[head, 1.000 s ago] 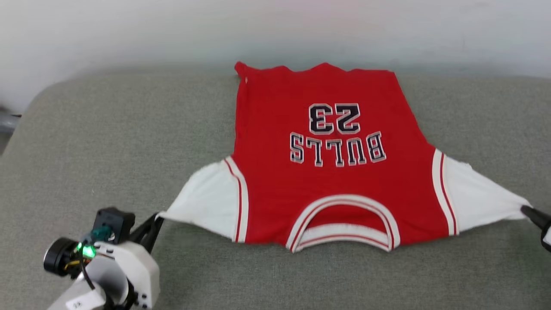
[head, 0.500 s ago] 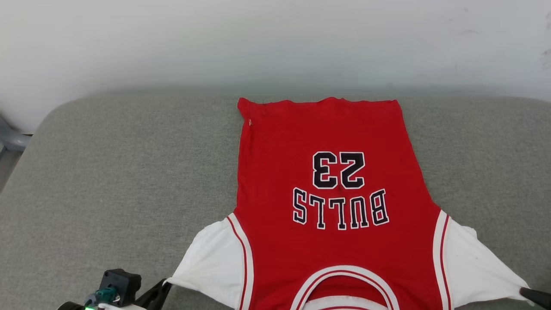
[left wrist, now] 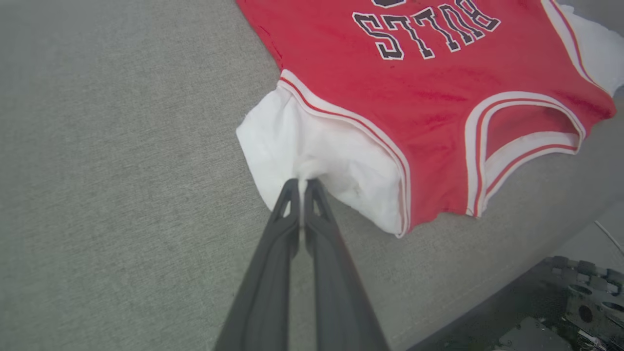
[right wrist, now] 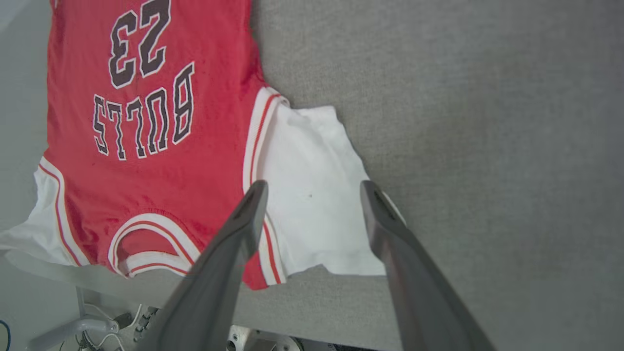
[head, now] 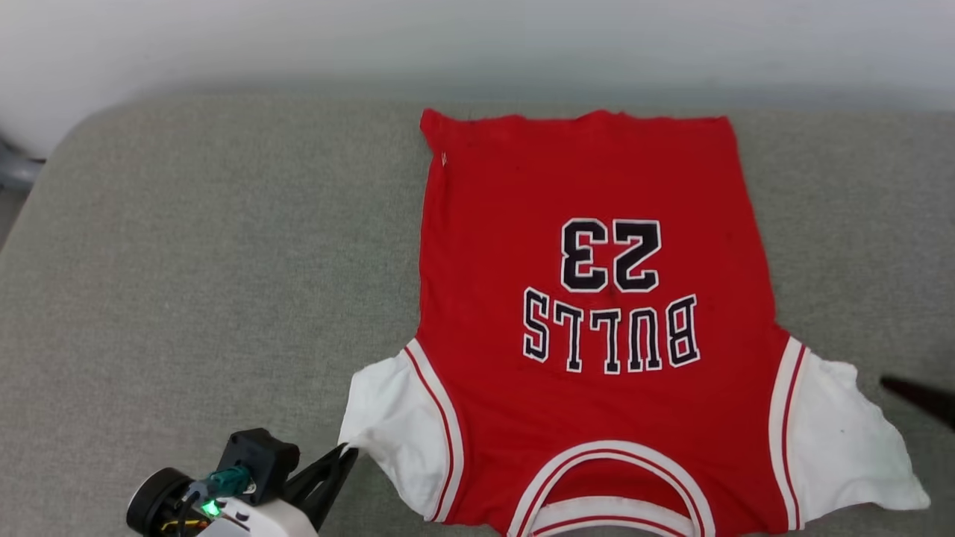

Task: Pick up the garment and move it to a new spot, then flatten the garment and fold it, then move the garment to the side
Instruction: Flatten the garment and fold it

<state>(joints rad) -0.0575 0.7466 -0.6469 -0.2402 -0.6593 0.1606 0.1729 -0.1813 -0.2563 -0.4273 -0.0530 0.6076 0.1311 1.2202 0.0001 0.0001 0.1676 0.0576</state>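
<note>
your left hand sat low at the left of the head view, jaws pinched shut on the outer edge of the garment's left sleeve. left wrist view confirmed it: both fingers were pressed together with a bit of white cloth bunched between the tips. the garment lay front up on the grey tabletop, right of centre, with the collar toward the robot and the hem toward the wall. the "bulls 23" lettering read upside down to the head camera. the body looked flat, both sleeves spread outward. the right sleeve lay loose on the tabletop with a wavy edge. your right hand was at the far right edge, just off that sleeve. right wrist view showed its jaws wide apart, the sleeve's outer end between the fingers, nothing gripped.
</note>
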